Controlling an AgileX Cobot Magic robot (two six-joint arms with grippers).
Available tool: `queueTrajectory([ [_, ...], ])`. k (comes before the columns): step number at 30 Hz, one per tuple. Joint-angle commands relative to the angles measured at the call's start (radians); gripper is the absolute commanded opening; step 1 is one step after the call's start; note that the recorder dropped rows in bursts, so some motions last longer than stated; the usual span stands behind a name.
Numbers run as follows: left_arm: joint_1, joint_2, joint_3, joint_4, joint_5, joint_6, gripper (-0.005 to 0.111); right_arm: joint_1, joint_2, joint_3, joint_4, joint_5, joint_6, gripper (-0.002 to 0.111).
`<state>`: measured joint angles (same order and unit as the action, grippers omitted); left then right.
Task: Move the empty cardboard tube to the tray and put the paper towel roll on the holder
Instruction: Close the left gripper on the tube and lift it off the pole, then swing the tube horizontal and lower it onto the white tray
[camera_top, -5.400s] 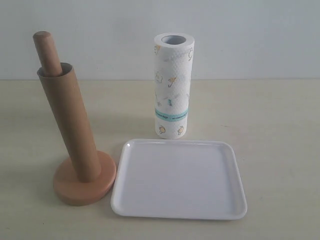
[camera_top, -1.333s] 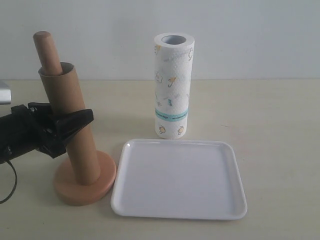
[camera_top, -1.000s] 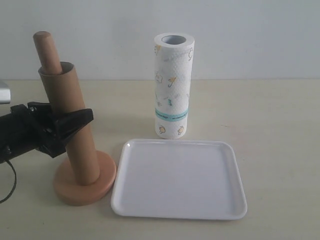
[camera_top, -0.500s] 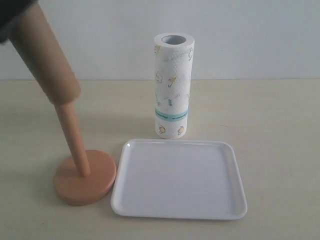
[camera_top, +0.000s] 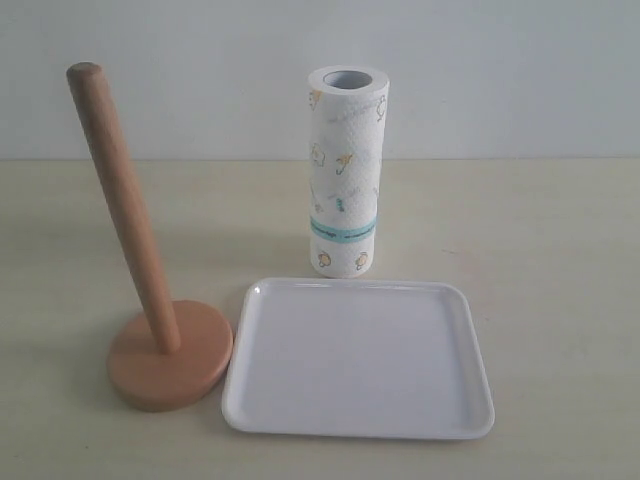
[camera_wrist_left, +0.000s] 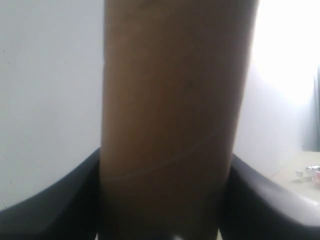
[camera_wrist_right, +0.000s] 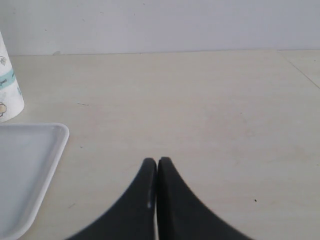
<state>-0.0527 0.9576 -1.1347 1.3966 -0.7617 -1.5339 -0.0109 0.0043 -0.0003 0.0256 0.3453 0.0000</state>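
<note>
Left jaws: pinching empty cardboard tube (camera_wrist_left: 170, 125), outside exterior view.
Right jaws: pressed together above bench (camera_wrist_right: 200, 100), near tray (camera_wrist_right: 50, 167).
Holder (camera_top: 139, 250): rod bare, beside tray.
Paper towel roll (camera_top: 346, 170): upright behind tray.

The holder (camera_top: 130, 250) is light brown wood. The paper towel roll (camera_top: 346, 170) is embossed white with small yellow figures and a teal band. The tray (camera_top: 360, 360) is glossy white, the cardboard tube (camera_wrist_left: 170, 100) plain brown with a faint spiral seam, the left fingers (camera_wrist_left: 50, 215) black, the counter (camera_top: 560, 250) pale beige.
</note>
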Motion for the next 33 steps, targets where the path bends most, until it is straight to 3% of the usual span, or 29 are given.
queueTrajectory([
  [1,0.002,-0.004,-0.030,0.199,-0.068,-0.146,0.004,0.002,-0.004,0.000,-0.005,-0.012,0.000,0.000],
  [6,-0.064,-0.004,-0.030,0.348,-0.107,-0.304,0.004,0.002,-0.004,0.000,-0.005,-0.012,0.000,0.000],
  [12,-0.251,0.047,-0.004,0.348,-0.117,-0.306,0.004,0.002,-0.004,0.000,-0.005,-0.012,0.000,0.000],
  [20,-0.604,0.285,0.070,0.348,0.131,-0.202,0.004,0.002,-0.004,0.000,-0.005,-0.012,0.000,0.000],
  [23,-0.689,0.390,0.075,0.348,0.277,-0.147,0.004,0.002,-0.004,0.000,-0.005,-0.012,0.000,0.000],
  [29,-0.738,0.543,0.075,0.348,0.665,-0.094,0.004,0.002,-0.004,0.000,-0.005,-0.012,0.000,0.000],
  [33,-0.739,0.571,0.075,0.348,0.798,0.001,0.004,0.002,-0.004,0.000,-0.005,-0.012,0.000,0.000],
])
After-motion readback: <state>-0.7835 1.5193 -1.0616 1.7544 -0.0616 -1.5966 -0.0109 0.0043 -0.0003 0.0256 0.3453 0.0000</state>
